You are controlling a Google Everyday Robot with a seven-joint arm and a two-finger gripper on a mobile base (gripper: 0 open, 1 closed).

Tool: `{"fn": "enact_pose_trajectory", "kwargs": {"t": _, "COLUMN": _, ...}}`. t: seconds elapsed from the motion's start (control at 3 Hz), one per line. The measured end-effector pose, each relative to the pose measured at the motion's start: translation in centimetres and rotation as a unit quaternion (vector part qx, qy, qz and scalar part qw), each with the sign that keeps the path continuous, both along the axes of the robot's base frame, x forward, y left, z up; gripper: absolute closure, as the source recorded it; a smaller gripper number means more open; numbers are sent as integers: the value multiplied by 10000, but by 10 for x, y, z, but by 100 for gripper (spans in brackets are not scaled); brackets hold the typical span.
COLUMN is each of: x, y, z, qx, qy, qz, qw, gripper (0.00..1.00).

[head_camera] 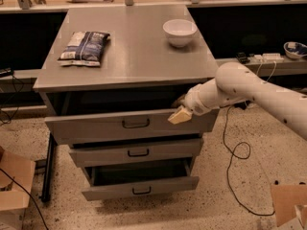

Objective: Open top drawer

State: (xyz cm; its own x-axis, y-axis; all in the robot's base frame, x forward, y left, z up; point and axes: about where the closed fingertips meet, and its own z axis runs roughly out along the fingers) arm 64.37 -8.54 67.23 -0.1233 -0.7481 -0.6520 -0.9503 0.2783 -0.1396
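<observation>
Grey top drawer [91, 127] stands partly out, more pull likely left; gripper [180, 115] rests on its upper edge, centre-right, grip untellable.

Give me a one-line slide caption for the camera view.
End effector at the upper edge of the partly open top drawer, right of its black handle.

One raised camera looks down at the desk [139, 56] from its front, mid range; the tool [180, 115] touches the top drawer [86, 127], right of centre.
</observation>
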Motion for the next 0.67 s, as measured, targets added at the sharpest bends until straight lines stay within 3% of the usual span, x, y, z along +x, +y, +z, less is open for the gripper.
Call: {"fn": "enact_pose_trajectory", "kwargs": {"t": 0.67, "x": -6, "y": 0, "z": -3, "qx": -289, "qy": 143, "qz": 74, "qw": 9995, "gripper": 34}}
